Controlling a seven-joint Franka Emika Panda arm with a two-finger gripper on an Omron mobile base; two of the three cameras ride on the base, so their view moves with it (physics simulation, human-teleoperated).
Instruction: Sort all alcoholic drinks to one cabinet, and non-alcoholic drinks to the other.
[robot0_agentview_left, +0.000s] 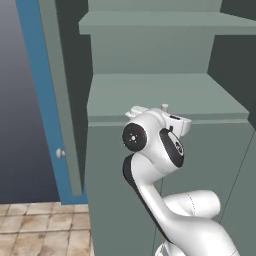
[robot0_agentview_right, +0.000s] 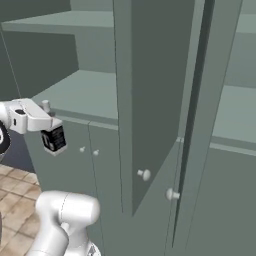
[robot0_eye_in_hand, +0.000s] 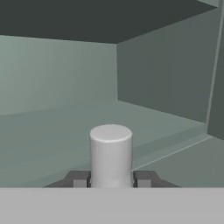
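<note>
My gripper (robot0_agentview_right: 48, 124) is shut on one of the alcoholic drinks, the square clear bottle with a black label (robot0_agentview_right: 54, 139). Its pale cap sticks up above the hand. In the hand view the pale cap (robot0_eye_in_hand: 111, 148) rises between my two dark finger tips, with the gripper (robot0_eye_in_hand: 111, 178) shut around it. The bottle is held upright just in front of the front edge of the open cabinet's lower shelf (robot0_agentview_right: 85, 95). From the left base view the arm covers most of the bottle; its cap (robot0_agentview_left: 165, 106) peeks over the hand at the shelf edge (robot0_agentview_left: 165, 119).
The grey-green upper cabinet stands open, with a bare lower shelf (robot0_agentview_left: 160, 92) and another shelf above (robot0_agentview_left: 150, 22). One open door (robot0_agentview_left: 57, 100) swings out at the left, another (robot0_agentview_right: 155, 100) juts forward on the right. Shut lower doors with small knobs (robot0_agentview_right: 144, 174) are below. Tiled floor (robot0_agentview_left: 40, 230) lies at the left.
</note>
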